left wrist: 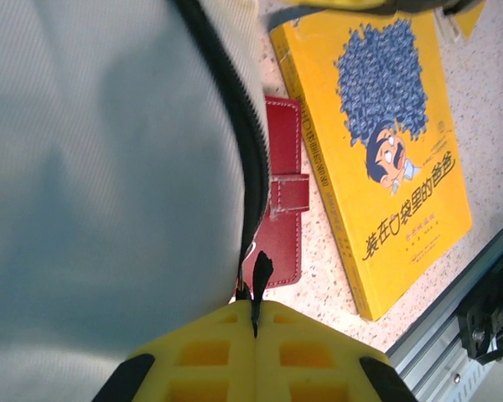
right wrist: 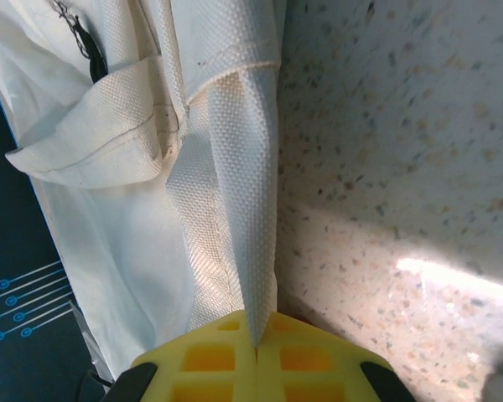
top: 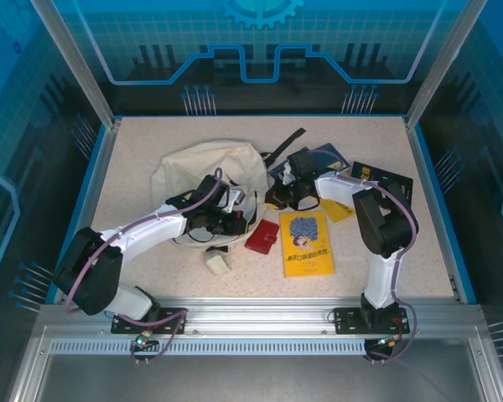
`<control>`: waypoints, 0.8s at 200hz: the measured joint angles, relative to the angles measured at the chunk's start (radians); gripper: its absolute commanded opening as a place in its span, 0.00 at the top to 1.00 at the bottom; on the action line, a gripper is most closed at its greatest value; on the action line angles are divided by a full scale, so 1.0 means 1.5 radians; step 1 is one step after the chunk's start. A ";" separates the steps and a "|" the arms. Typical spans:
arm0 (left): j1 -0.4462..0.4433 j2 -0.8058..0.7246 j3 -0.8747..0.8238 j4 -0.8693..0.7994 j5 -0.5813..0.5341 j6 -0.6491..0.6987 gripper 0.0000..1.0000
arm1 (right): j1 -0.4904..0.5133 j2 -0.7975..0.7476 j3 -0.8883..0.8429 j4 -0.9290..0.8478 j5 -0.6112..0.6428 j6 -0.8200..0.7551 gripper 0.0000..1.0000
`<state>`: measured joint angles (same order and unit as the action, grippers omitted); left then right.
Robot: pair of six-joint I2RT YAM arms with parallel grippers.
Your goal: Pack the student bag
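The student bag [top: 199, 172], a cream fabric backpack, lies at the table's middle left with a black strap trailing to the back. My left gripper [top: 228, 219] is at the bag's near right edge. In the left wrist view its yellow fingers [left wrist: 210, 352] are shut on the black zipper pull [left wrist: 261, 272], at the end of the black zipper line [left wrist: 235, 109] along the bag [left wrist: 109, 167]. My right gripper [top: 281, 195] is at the bag's right side. The right wrist view has it [right wrist: 257, 325] shut on a raised fold of the bag's cream fabric [right wrist: 239, 209].
A yellow book [top: 306, 243] and a red wallet [top: 262, 236] lie just right of the bag; both also appear as the book [left wrist: 386, 142] and wallet [left wrist: 285, 218] by the left gripper. A dark blue book [top: 323, 161], a black book [top: 382, 177] and a small cream object [top: 218, 262] lie nearby.
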<state>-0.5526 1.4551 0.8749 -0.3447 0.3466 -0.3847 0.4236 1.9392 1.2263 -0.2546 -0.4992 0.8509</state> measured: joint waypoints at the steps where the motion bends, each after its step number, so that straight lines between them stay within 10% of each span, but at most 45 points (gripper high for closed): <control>1: 0.000 0.000 0.000 -0.001 -0.001 0.000 1.00 | 0.000 0.001 0.001 0.000 0.000 0.000 0.98; 53: 0.000 -0.003 0.000 -0.031 -0.024 0.001 1.00 | -0.013 0.018 0.026 -0.013 0.001 -0.009 0.95; 104: 0.000 -0.007 0.000 -0.042 -0.028 0.002 1.00 | -0.017 -0.009 0.006 -0.007 0.014 -0.026 0.55; 160: 0.000 -0.007 0.005 -0.041 -0.023 0.002 1.00 | 0.045 -0.161 -0.130 0.008 0.023 -0.005 0.52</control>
<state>-0.5529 1.4445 0.8822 -0.4057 0.3115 -0.3824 0.4904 1.6974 1.0317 -0.2432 -0.4641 0.8433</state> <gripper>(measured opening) 0.068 0.489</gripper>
